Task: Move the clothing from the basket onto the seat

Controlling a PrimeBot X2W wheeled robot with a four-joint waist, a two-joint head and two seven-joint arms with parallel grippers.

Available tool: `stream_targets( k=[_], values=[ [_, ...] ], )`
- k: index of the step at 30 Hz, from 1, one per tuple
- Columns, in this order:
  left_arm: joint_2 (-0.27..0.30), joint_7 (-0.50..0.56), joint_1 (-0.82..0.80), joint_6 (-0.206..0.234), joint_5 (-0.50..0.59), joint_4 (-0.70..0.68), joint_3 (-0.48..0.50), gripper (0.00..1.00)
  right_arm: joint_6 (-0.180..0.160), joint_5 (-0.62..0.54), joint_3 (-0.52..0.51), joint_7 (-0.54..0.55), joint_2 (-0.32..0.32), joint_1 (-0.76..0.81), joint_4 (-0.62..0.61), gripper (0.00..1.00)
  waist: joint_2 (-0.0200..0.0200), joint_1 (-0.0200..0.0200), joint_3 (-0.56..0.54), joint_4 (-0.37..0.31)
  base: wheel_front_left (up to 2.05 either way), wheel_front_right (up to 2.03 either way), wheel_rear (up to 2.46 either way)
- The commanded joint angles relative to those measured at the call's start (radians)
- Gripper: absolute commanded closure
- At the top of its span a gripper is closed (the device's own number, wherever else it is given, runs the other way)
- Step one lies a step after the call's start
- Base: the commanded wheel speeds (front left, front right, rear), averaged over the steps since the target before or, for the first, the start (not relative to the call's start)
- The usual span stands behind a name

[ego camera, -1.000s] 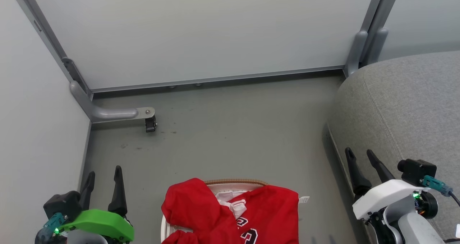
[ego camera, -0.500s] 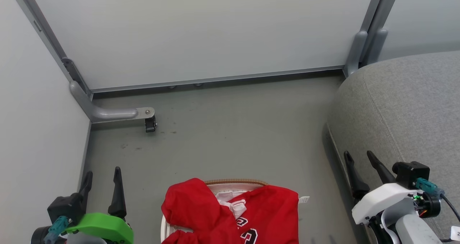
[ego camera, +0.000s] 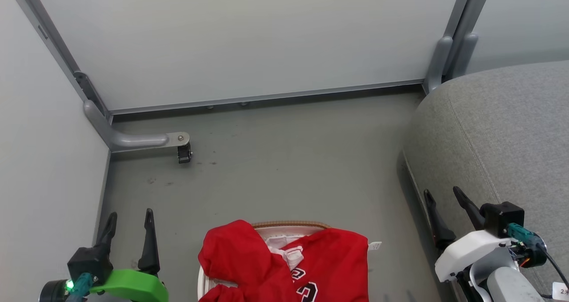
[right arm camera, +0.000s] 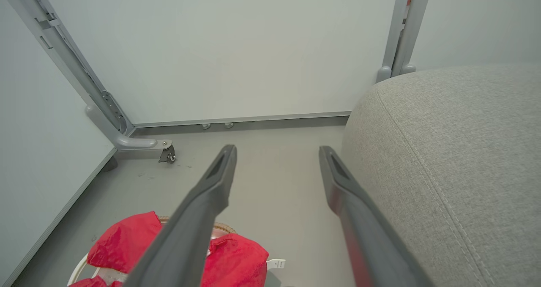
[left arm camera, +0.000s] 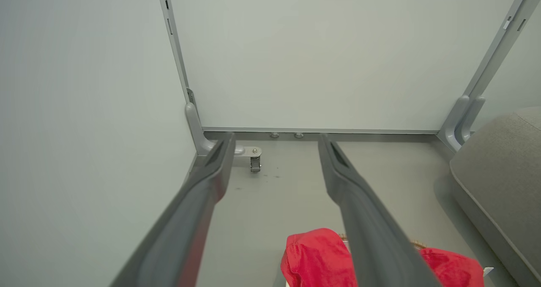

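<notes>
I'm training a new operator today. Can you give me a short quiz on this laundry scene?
1. True or false: the red jersey drapes over the rim of the white basket.
2. Fill in: the left end effector and right end effector both stand ____.
3. Which end effector is nearer the grey sofa seat? A left, B right.
Key: 1 true; 2 open; 3 B.

Left gripper (ego camera: 130, 213), right gripper (ego camera: 442, 191): fingers (ego camera: 150, 239) apart, empty.
</notes>
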Motion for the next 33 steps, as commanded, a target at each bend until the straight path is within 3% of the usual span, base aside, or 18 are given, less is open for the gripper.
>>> stream_targets(
  k=[1, 9, 20, 33],
  values=[
    [-0.002, -0.010, 0.006, -0.008, 0.032, -0.005, -0.006, 0.00, 0.000, -0.025, 0.001, -0.010, -0.004, -0.003, 0.001, 0.00, 0.0000, 0.0000, 0.003, -0.002, 0.00, 0.00, 0.00],
    [-0.012, -0.025, -0.043, -0.021, 0.083, 0.014, -0.039, 0.00, 0.000, -0.078, 0.023, -0.025, 0.013, -0.035, -0.023, 0.00, 0.0000, 0.0000, 0.080, -0.017, 0.00, 0.00, 0.00],
    [0.010, -0.045, -0.161, -0.024, 0.126, 0.081, -0.136, 0.00, 0.000, -0.163, 0.039, -0.043, 0.045, -0.128, -0.085, 0.00, 0.0000, 0.0000, 0.289, -0.072, 0.00, 0.00, 0.00],
    [0.032, -0.041, -0.285, -0.023, 0.065, 0.191, -0.211, 0.00, 0.000, -0.198, 0.043, -0.043, 0.074, -0.192, -0.125, 0.00, 0.0000, 0.0000, 0.479, -0.123, 0.00, 0.00, 0.00]
  ],
)
